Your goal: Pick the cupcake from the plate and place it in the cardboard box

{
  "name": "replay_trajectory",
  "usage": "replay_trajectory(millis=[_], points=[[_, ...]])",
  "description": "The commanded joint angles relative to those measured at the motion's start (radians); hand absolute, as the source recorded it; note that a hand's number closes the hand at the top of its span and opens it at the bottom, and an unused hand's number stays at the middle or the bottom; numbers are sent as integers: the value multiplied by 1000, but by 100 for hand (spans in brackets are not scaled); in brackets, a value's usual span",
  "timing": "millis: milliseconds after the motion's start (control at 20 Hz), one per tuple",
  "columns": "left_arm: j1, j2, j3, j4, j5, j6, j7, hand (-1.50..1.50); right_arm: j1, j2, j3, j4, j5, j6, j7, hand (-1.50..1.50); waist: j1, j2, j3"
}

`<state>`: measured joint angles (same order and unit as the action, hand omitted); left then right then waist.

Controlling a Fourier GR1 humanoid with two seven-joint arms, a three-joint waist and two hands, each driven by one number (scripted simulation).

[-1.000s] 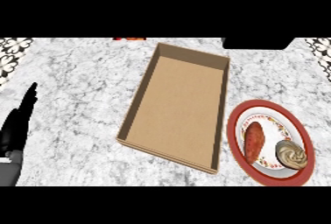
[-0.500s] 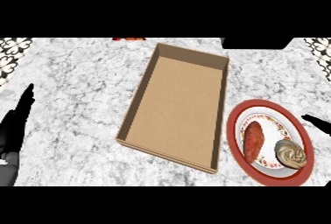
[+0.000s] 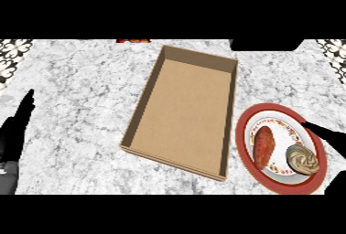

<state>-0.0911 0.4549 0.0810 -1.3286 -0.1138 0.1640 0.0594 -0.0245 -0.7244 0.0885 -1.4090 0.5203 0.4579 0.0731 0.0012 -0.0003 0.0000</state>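
A: Reaching in from the right edge, the right hand (image 3: 326, 133) has straight, unclenched fingers over the plate (image 3: 251, 119) rim, holding nothing. Which step is that?

B: The approach, he judges. The cupcake (image 3: 302, 159) sits on the plate's near side beside a sweet potato (image 3: 264, 142); next the fingers must drop and curl round it.

A: And the box (image 3: 186, 111)?

B: Just left of the plate. The left hand (image 3: 15, 125) rests open at the left edge.

A: Changed?

B: Half a second ago the right hand barely showed; it's further in now.
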Motion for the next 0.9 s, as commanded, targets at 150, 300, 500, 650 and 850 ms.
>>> replay_trajectory(millis=[150,300,500,650,850], points=[[7,-40,22,-33,-45,-22,22,0,-5,42,-79,-23,19,86,-37,-150,-1,0,0],[14,-65,22,-53,-66,-9,40,0,18,80,-79,-100,21,109,-18,-150,-2,-1,0],[-15,-61,50,31,-73,-34,-17,0,30,114,-81,-171,28,132,-19,-150,-5,0,0],[40,-64,56,-79,-93,-37,19,0,21,145,-98,-209,28,189,34,-150,-1,-1,0],[52,-75,63,-118,-81,-58,48,0,2,173,-40,-128,133,165,54,-150,3,0,0]])
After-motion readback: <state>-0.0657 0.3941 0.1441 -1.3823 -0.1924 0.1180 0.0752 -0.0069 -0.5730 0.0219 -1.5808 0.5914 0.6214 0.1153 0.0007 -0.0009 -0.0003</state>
